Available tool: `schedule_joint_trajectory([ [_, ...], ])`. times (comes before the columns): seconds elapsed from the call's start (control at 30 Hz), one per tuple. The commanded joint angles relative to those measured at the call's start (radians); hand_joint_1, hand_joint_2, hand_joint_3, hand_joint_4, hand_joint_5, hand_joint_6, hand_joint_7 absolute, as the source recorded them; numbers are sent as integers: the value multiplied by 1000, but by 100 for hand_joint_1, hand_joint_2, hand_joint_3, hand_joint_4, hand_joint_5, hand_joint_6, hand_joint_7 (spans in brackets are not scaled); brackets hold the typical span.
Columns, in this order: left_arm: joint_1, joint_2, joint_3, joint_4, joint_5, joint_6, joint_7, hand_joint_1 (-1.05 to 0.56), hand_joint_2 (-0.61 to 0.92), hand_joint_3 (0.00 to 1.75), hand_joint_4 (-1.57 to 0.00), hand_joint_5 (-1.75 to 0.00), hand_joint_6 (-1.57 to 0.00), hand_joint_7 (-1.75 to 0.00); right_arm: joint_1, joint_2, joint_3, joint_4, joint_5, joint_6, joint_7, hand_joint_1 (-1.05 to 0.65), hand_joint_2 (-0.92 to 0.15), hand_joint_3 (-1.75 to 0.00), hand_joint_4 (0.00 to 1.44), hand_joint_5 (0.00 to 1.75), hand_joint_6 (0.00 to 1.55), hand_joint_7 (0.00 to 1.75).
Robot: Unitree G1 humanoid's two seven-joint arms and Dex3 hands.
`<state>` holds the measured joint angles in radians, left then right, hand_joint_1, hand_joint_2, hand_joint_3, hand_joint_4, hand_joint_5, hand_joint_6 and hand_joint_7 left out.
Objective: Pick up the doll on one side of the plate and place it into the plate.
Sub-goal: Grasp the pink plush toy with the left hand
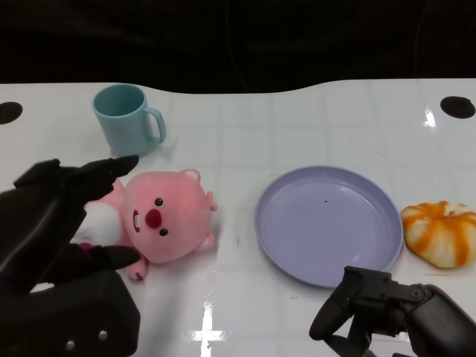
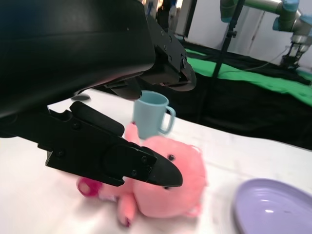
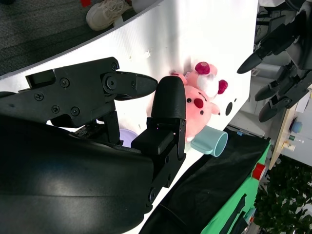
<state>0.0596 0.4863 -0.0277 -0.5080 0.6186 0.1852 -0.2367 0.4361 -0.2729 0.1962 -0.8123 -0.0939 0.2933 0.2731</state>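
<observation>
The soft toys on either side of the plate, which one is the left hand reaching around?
The pink doll, left of the plate; the left hand frames it. The orange toy lies on the other side, untouched.

On the table (image 1: pixel 297 119) before me, the doll (image 1: pixel 160 216) lies to the left of the plate (image 1: pixel 327 223), a clear gap between them. Behind the doll stands a cup (image 1: pixel 126 117) — upright, handle toward the plate's side. A toy pumpkin (image 1: pixel 440 233) sits just beside the plate's right rim. My left hand (image 1: pixel 59 223) is at the doll's left, fingers above and below it; my right hand (image 1: pixel 379 305) is in front of the plate, apart from it.
</observation>
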Motion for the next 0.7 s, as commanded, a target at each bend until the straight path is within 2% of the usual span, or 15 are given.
schedule_joint_trajectory([
  [0.03, -54, 39, -34, 45, 85, 27, -38, -65, 92, 4, -1, -64, -32, -2, 5, 1, -1, -20, 6, 15, -5, -26, -92, -34, 66, 158, 60, 130],
  [0.3, -184, 80, -119, 213, 210, 28, -100, -66, 92, 1, -5, -56, -34, -1, 10, 1, 1, -31, 6, 20, -7, -26, -92, -35, 66, 158, 60, 130],
  [0.7, -371, 85, -247, 526, 284, -27, -94, -70, 89, 0, -11, -47, -37, -1, 19, -1, 4, -46, 2, 27, -8, -26, -92, -35, 66, 158, 59, 130],
])
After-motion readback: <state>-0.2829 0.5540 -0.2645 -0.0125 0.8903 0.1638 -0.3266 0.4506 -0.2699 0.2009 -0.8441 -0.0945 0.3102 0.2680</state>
